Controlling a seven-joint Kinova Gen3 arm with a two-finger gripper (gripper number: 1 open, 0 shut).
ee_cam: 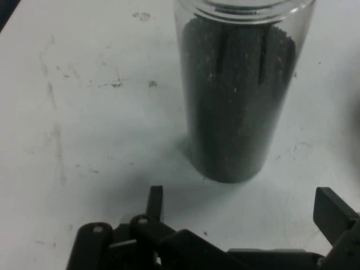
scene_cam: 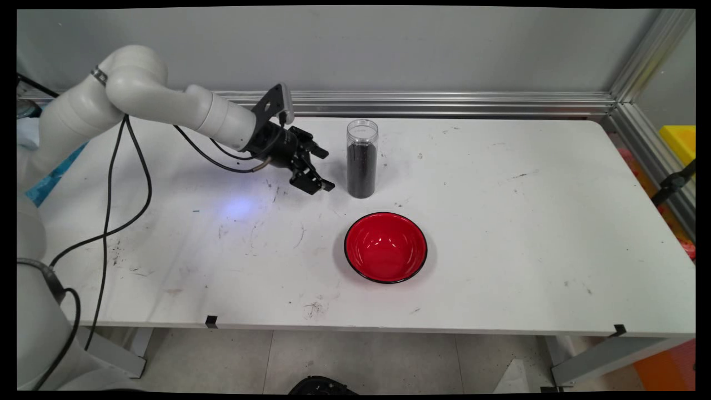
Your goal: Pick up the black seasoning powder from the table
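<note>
A tall clear cylinder [scene_cam: 362, 159] filled most of the way with dark granules stands upright on the white table [scene_cam: 500, 222]. My black gripper [scene_cam: 324, 169] hovers just to its left, pointing at it, open with nothing between its fingers. In the hand view the cylinder [ee_cam: 239, 95] fills the upper middle, and the two fingertips [ee_cam: 156, 201] rise at the bottom on either side of it, a short way off. A red bowl [scene_cam: 385, 247] with a black rim sits empty on the table in front of the cylinder.
Black cables [scene_cam: 111, 183] hang from the arm over the table's left side. An aluminium rail [scene_cam: 444, 103] runs along the back edge and down the right side. A yellow box [scene_cam: 679, 141] lies beyond the right rail.
</note>
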